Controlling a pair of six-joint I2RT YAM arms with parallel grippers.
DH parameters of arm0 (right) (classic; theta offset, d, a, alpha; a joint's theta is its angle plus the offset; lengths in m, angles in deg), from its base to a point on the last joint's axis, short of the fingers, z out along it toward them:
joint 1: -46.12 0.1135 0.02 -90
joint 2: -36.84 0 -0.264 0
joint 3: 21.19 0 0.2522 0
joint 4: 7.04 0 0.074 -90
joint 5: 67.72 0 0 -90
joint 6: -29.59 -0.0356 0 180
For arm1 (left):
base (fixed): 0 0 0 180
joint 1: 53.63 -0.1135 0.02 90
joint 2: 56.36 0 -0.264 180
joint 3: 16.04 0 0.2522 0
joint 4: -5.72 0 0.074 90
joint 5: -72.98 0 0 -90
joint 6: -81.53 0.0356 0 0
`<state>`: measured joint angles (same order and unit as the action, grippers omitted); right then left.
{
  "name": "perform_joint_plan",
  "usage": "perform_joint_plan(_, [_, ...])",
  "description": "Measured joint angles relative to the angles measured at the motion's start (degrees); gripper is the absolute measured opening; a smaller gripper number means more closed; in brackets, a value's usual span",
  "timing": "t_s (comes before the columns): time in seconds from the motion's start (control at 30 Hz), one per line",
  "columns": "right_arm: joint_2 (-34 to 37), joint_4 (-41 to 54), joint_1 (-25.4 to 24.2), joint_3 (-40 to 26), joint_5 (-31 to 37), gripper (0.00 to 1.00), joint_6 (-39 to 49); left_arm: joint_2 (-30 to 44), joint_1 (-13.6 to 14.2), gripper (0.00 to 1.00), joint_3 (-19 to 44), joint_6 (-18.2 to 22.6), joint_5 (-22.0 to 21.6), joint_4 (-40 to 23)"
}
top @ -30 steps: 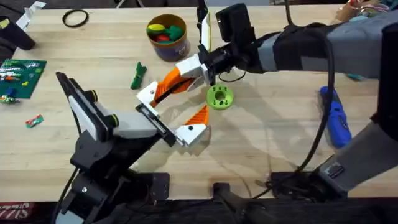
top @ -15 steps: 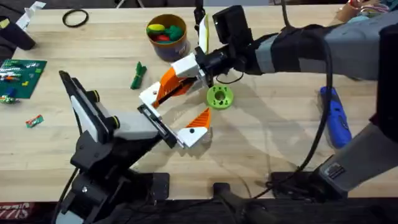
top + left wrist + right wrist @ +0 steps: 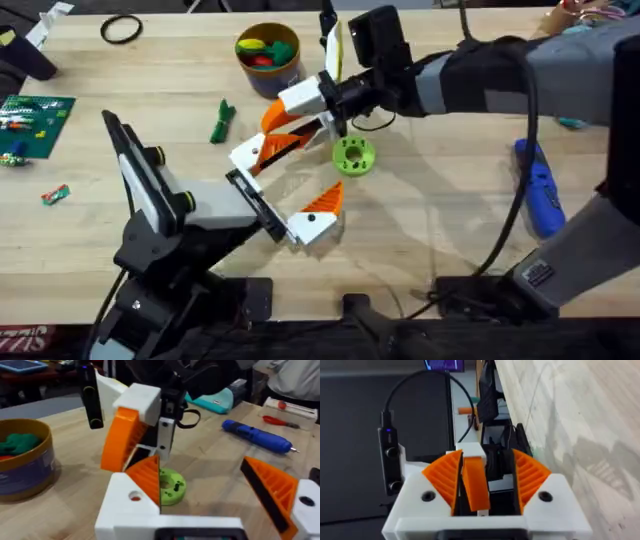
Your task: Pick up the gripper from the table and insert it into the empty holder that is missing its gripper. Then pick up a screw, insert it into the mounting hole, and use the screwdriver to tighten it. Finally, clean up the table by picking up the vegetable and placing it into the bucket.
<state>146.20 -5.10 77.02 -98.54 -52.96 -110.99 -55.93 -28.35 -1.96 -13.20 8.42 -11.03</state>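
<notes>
My right gripper [image 3: 272, 133] reaches in from the right, opening around the orange wedge of the loose gripper [image 3: 250, 152]. That gripper's white base [image 3: 134, 505] sits at the far end of the holder [image 3: 258, 205], the black bar on my left arm. I cannot tell whether it is seated. In the right wrist view the wedge [image 3: 474, 482] is between my parted orange pads. The holder's other orange-white finger [image 3: 315, 215] stands far from it, so my left gripper [image 3: 315, 165] is open. The blue screwdriver [image 3: 538, 185] lies at the right. The green vegetable [image 3: 222, 122] lies left of the bucket [image 3: 275, 82].
A green disc with holes [image 3: 352, 155] lies just beyond the holder's open jaws. The bucket holds several toy vegetables. A green board [image 3: 30, 115], a black ring [image 3: 122, 30] and a small wrapper [image 3: 55, 193] sit at the left. A red-handled tool [image 3: 272, 421] lies behind the screwdriver.
My left arm has shifted the holder slightly right and toward the front edge. My right gripper, now opening around the loose gripper, followed with a small move.
</notes>
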Motion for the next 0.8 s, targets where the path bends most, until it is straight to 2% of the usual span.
perform_joint_plan(0.1, [0.0,-0.3,-0.8,0.0,-0.2,0.572,0.0,0.0,0.1,0.986,0.0,0.0,0.7,0.0])
perform_joint_plan(0.17, [0.0,-0.7,-1.4,0.0,-0.3,0.634,-0.1,0.0,0.1,0.986,0.0,0.0,0.9,0.0])
perform_joint_plan(0.2, [0.0,-0.7,-1.6,0.0,-0.3,0.694,-0.3,0.0,0.1,0.986,0.0,0.0,0.9,0.0])
perform_joint_plan(0.27, [0.0,-0.7,-2.2,0.0,-0.3,0.921,-0.2,0.0,0.1,0.986,0.0,0.0,1.0,0.0])
perform_joint_plan(0.3, [0.0,-0.7,-2.5,0.0,-0.3,0.973,-0.2,0.0,0.1,0.986,0.0,0.0,1.0,0.0])
perform_joint_plan(0.43, [0.0,-0.7,-4.7,0.0,1.3,0.995,-0.2,0.0,0.1,0.986,0.0,0.0,1.3,0.0])
perform_joint_plan(0.8, [0.0,-0.7,-15.2,0.0,3.8,0.996,-0.2,0.0,0.1,0.986,0.0,0.0,1.6,0.0])
